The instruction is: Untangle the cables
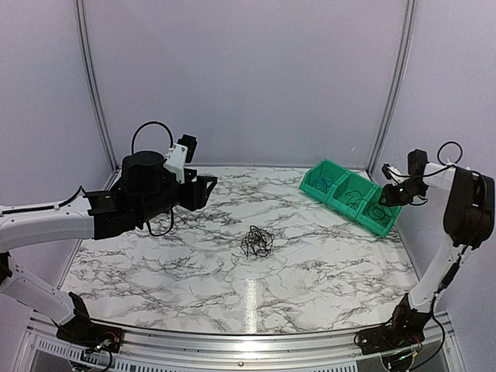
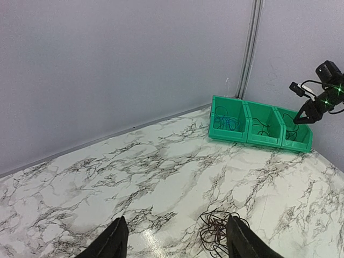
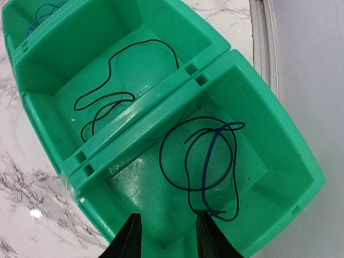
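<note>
The cables (image 1: pixel 256 242) lie as a small dark wad of thin loops on the marble table, mid-table. In the left wrist view the wad (image 2: pixel 215 232) sits just inside my right fingertip (image 2: pixel 242 242). My left gripper (image 1: pixel 203 190) hovers above and to the left of the wad, open and empty (image 2: pixel 174 244). My right gripper (image 1: pixel 390 195) is open (image 3: pixel 167 239) over the rightmost green bin (image 3: pixel 279 140). A black loop and a blue wire (image 3: pixel 210 161) lie in that bin, and the blue wire's end lies by one fingertip (image 3: pixel 207 231).
Three joined green bins (image 1: pixel 322 191) stand at the back right. The middle one (image 3: pixel 145 59) holds a black wire (image 3: pixel 102 102). The leftmost one (image 2: pixel 226 134) holds a blue wire. Grey walls close in the back and both sides.
</note>
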Robot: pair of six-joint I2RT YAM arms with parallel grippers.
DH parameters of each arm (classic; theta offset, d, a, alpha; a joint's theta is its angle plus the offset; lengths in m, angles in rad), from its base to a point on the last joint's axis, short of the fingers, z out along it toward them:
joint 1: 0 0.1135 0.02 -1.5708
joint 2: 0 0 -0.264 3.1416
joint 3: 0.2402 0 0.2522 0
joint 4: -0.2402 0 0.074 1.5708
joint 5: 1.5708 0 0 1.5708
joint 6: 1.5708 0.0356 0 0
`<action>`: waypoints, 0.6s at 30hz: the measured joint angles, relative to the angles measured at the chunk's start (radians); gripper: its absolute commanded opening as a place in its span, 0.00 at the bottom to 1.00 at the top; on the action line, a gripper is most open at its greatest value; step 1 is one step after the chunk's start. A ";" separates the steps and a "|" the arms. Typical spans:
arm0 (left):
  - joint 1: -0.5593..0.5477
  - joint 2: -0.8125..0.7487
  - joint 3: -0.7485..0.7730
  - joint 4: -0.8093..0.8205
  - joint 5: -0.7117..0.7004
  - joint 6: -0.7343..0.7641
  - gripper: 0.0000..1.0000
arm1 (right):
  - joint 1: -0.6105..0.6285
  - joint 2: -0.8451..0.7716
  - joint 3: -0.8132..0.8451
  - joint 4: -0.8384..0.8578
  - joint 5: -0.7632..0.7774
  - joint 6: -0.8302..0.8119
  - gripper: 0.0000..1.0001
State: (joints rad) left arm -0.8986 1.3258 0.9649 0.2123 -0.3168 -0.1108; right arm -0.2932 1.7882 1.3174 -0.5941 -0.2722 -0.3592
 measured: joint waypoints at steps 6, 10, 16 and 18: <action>0.000 0.002 0.000 0.000 0.000 0.000 0.64 | 0.000 -0.151 0.002 -0.023 0.003 0.003 0.50; 0.000 0.005 0.000 0.000 0.000 0.000 0.75 | 0.000 -0.269 0.027 -0.036 0.005 0.003 0.50; 0.001 0.043 -0.001 0.002 -0.024 -0.049 0.99 | 0.074 -0.393 -0.008 -0.002 -0.103 0.000 0.38; 0.003 0.063 -0.002 0.002 -0.014 -0.064 0.96 | 0.153 -0.435 -0.057 0.032 -0.161 -0.008 0.35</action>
State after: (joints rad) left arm -0.8955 1.3888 0.9634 0.2146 -0.3305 -0.1749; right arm -0.1406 1.3529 1.2602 -0.5625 -0.4332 -0.3668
